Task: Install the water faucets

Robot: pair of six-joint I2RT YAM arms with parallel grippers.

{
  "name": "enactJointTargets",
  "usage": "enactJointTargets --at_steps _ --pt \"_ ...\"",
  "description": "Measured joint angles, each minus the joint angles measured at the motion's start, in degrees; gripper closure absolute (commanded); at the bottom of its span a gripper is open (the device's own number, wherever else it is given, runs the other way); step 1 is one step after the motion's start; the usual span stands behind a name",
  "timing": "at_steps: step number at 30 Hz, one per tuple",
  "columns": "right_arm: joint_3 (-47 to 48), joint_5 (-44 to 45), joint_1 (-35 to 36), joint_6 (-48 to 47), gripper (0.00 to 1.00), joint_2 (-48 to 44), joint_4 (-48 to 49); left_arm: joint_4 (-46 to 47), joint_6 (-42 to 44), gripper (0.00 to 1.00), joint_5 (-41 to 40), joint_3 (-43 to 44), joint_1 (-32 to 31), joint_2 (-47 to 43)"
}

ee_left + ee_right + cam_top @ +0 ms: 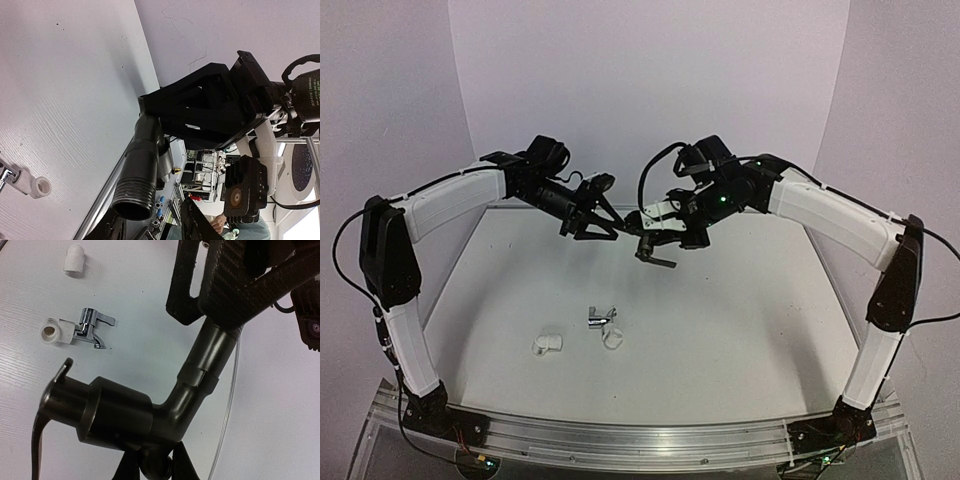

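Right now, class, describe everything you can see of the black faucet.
The black faucet is matte dark metal: a lever handle, a round body, an elbow and a threaded stem. It is in the air, gripped at the pipe by the right gripper, lever hanging down, with its stem reaching into the left gripper.

Left gripper (605, 228), right gripper (642, 230) and black faucet (656, 252) block the far centre. Chrome faucet (601, 316), elbow (548, 344) and ring (614, 340) clutter the table's (760, 320) near left; its right lies open.
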Motion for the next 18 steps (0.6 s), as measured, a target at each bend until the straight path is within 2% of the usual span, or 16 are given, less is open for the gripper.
enactJointTargets --at_steps 4,7,15,18 --pt "-0.1 -0.5 0.5 -0.5 1.0 -0.3 1.5 1.1 -0.5 0.5 0.4 0.0 -0.2 0.6" --pt "-0.1 -0.9 0.9 -0.8 1.0 -0.5 2.2 1.2 -1.0 0.51 0.3 0.0 -0.2 1.5" --pt "-1.2 -1.1 1.0 -1.5 1.0 -0.7 2.6 1.0 -1.4 0.74 0.5 0.0 -0.3 2.5" --pt "-1.5 -1.1 1.0 -1.5 0.99 -0.8 2.8 1.3 -1.6 0.94 1.1 0.0 -0.3 2.5"
